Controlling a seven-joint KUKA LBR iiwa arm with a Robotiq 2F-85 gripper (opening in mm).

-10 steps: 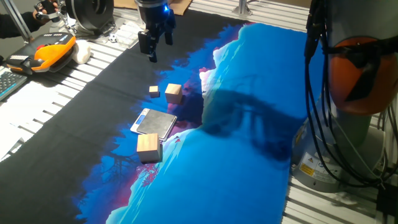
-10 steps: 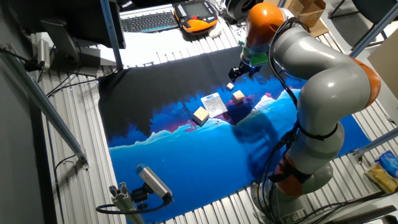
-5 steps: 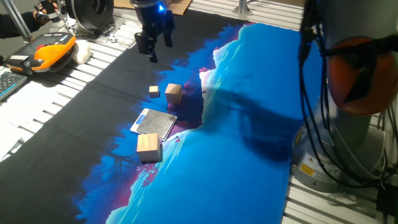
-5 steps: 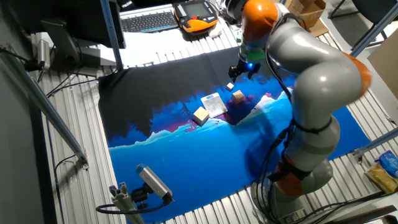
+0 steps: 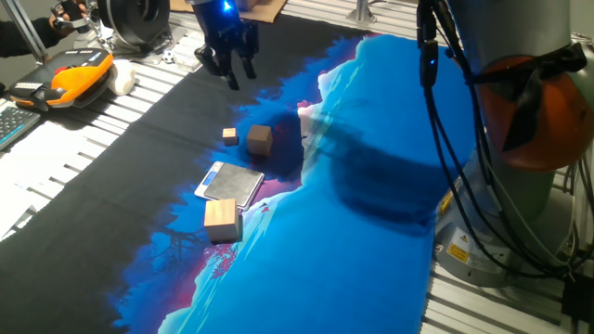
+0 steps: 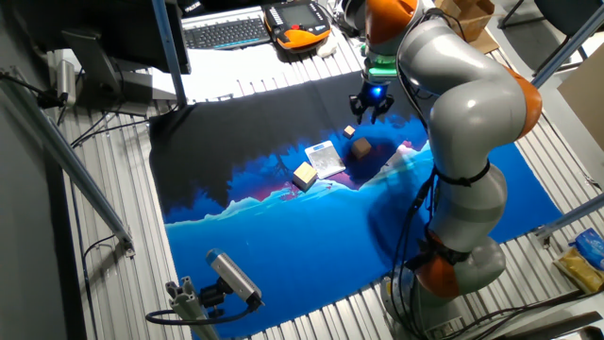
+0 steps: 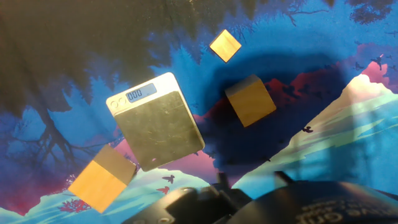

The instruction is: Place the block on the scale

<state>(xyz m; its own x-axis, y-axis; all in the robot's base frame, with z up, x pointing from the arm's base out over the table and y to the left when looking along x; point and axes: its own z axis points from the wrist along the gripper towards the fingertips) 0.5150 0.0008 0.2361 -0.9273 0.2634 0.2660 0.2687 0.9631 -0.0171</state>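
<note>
A: What covers the tabletop [image 5: 111,130]?
B: A blue-and-black printed cloth [image 5: 371,186]; the mid-sized tan wooden cube [image 5: 259,138] sits just beside the flat dark grey scale [image 5: 232,183], not on it.
A: And the black fingers [image 5: 230,67]?
B: Spread apart, empty, hanging above the cloth

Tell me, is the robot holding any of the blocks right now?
No. The gripper hangs above the cloth with its jaws open and empty. The block sits on the cloth, apart from the scale.
</note>
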